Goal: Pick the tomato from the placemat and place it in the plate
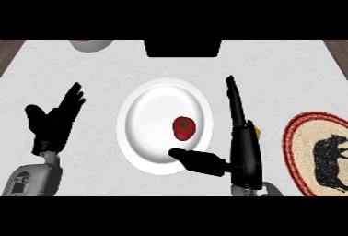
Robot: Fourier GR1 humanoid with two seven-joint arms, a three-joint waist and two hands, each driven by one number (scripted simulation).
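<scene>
Spanning the view: pale surface (285,64), white plate (146,120) at its middle. Round placemat (302,140) at the right edge, cut off. Right hand (243,152) open, fingers straight, just right of the plate, thumb over its near rim. Left hand (54,120) open, resting near the left edge. Tomato (184,127) on the plate, right of centre, clear of the thumb.

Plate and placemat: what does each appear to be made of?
The plate looks like glazed ceramic: plain white and smooth, with soft shading across its well. The placemat looks woven and matte: a speckled tan field, a red patterned border and a black animal figure. Printed fabric is also possible.
</scene>
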